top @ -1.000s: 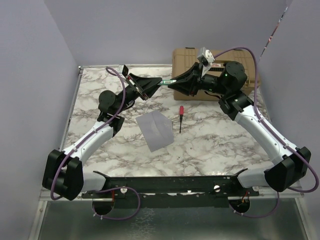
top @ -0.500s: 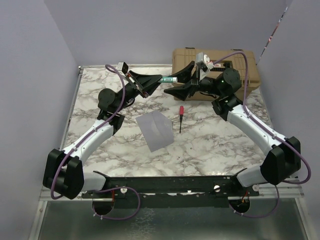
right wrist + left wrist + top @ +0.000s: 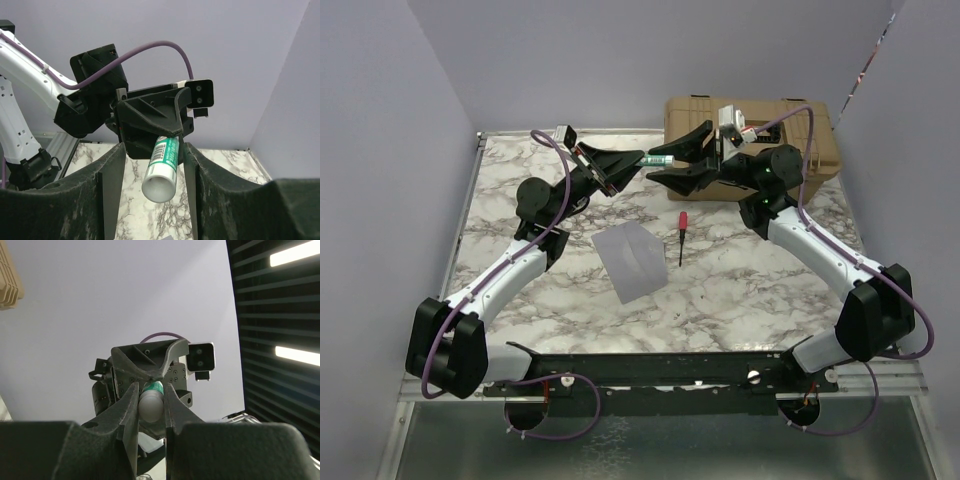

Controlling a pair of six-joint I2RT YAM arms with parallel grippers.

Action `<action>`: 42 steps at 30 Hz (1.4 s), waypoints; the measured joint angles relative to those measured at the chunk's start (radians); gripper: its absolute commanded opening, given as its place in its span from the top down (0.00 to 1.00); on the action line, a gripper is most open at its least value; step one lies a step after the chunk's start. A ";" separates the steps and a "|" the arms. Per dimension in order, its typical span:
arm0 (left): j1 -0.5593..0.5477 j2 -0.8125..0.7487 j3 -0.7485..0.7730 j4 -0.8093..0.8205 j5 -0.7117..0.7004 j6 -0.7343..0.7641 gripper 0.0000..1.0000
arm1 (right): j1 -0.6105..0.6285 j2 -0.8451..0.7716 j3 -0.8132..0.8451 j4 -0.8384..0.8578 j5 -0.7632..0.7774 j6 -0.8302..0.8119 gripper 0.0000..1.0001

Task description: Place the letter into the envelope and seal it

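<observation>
Since a second ago the right arm has pulled its elbow in, and the right end effector [image 3: 670,165], then pinched around the glue stick [image 3: 162,167], has spread wide. Its two fingers [image 3: 111,192] now stand on either side of the tube with a clear gap on each side, holding nothing. The left end effector [image 3: 151,390] is clamped tight on the stick's other end, holding it up in the air above the far part of the table [image 3: 520,200], pointing across at the right one. The envelope [image 3: 632,258] lies flat near the table's middle, at about 6 o'clock from the raised stick, with neither arm touching it. A red-handled screwdriver [image 3: 681,235] lies just beside it at 2 o'clock. A tan case [image 3: 685,112] sits at the table's 1 o'clock corner, behind the right arm.
</observation>
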 measured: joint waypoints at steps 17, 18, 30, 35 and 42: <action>0.001 -0.021 -0.008 0.001 0.000 0.000 1.00 | 0.042 0.022 0.016 -0.013 0.022 -0.067 0.57; 0.001 -0.021 -0.009 0.002 0.000 0.000 1.00 | 0.046 0.022 0.016 -0.013 0.025 -0.071 0.58; 0.002 -0.042 -0.020 0.002 -0.003 -0.001 0.98 | 0.069 0.026 0.019 -0.013 0.085 -0.104 0.98; 0.005 -0.049 -0.027 0.001 -0.008 -0.004 0.52 | 0.078 0.026 0.019 -0.020 0.106 -0.108 1.00; 0.005 -0.094 -0.069 -0.003 -0.029 0.013 0.11 | 0.085 0.015 0.011 -0.066 0.209 -0.123 1.00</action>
